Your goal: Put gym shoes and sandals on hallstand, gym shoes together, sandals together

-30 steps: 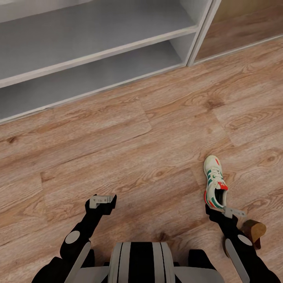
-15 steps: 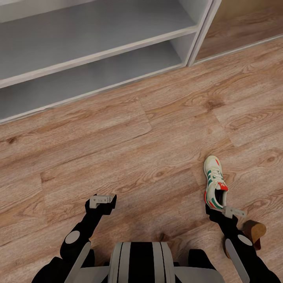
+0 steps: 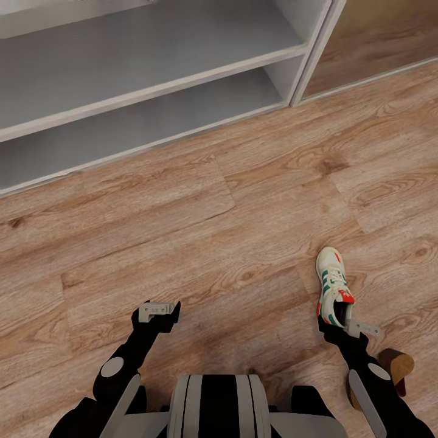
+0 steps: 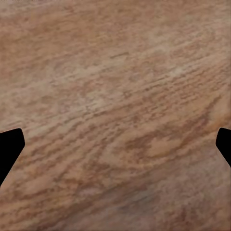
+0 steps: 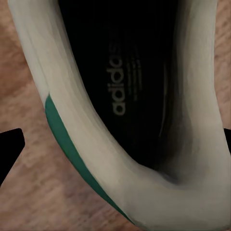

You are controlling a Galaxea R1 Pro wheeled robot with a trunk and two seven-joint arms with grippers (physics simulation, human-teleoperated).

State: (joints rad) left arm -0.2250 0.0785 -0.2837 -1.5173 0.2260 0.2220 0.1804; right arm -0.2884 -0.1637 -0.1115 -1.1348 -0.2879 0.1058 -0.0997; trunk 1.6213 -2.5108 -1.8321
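One gym shoe (image 3: 331, 283), cream-white with green stripes and a red-orange heel patch, lies on the corridor floor (image 3: 213, 231) at the right, toe toward the hallstand (image 3: 152, 91). My right gripper (image 3: 339, 321) hangs open right over its heel. In the right wrist view the shoe's dark opening and white collar (image 5: 91, 144) sit between the spread fingertips (image 5: 9, 147). One sandal (image 3: 396, 366), brown with a tan sole, lies behind my right forearm, partly hidden. My left gripper (image 3: 158, 311) is open over bare floor (image 4: 115, 96), holding nothing.
The hallstand's two open shelf compartments run across the top of the head view, its right side panel (image 3: 313, 55) standing on the floor. More plank floor lies beyond that panel at the upper right. Wide floor separates the rack from my arms.
The whole head view has shifted slightly, so rack, shoe and sandal all sit a little lower in the picture. Both arms hold the same pose, and the shoe stays on the floor.
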